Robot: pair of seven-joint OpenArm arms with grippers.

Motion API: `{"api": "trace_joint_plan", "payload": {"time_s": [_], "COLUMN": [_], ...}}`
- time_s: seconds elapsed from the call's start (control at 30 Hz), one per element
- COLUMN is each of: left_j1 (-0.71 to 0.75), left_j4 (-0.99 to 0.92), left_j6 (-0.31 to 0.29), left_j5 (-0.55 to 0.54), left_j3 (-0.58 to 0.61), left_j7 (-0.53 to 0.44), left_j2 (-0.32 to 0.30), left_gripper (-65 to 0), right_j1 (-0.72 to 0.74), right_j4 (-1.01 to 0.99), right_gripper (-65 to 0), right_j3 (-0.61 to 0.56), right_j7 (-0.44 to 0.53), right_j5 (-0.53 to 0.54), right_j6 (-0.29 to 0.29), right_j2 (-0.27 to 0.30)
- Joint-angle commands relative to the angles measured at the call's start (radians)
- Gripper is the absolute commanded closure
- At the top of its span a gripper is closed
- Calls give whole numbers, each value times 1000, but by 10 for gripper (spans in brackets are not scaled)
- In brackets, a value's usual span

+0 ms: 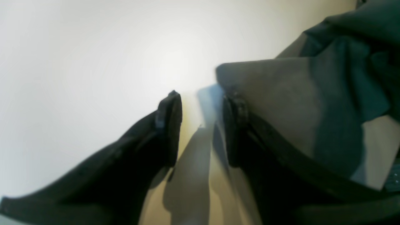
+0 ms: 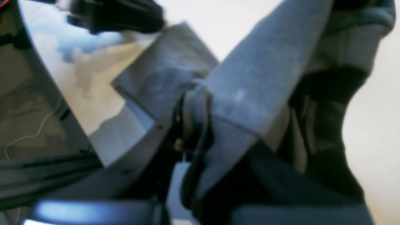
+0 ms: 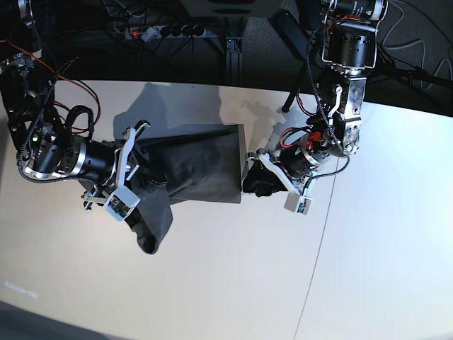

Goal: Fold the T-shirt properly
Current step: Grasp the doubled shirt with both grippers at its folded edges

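The dark grey-olive T-shirt [image 3: 198, 166] lies partly folded on the white table [image 3: 233, 283], with a bunched part hanging toward the front [image 3: 152, 234]. My right gripper [image 3: 138, 166] is at its left edge. In the right wrist view it [image 2: 193, 125] is shut on a band of the T-shirt [image 2: 256, 72], which wraps over one finger. My left gripper [image 3: 249, 178] is at the shirt's right edge. In the left wrist view it [image 1: 202, 106] is open, with bare table showing between the fingers. The T-shirt [image 1: 281, 103] lies against the outer side of the right finger [image 1: 234, 122].
The table's dark back edge and a power strip [image 3: 166, 30] with cables lie behind the arms. The right wrist view shows the table edge [image 2: 47, 78] and floor at left, and a blurred black part [image 2: 115, 15] beyond the shirt.
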Motion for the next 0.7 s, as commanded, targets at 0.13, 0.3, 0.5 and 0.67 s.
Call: {"api": "trace_joint_plan", "payload": {"time_s": [0.13,0.3,0.5,0.67], "left_j1": [29,39,42,42], "left_j4": [-21,-21,-21,-21], "left_j6": [27,27,27,27], "left_j5": [77,77,76,76], "left_j3": [10,10,10,10], "left_j7": [188,188,188,188], "left_j2": [50,61,60,61], "left_gripper": [-267,-267,-267,-267], "right_j1": [45,53,53,53], "right_j4": [15,14,9,9], "right_gripper": [0,0,0,-75], "right_j3": [-128,-267,-369,-369], "right_j7": [25,26,41,41], "right_j5": [-156,-316,-457,-462], "right_j6": [45,45,42,41], "right_j2": [-57,-87,-138,-206]}}
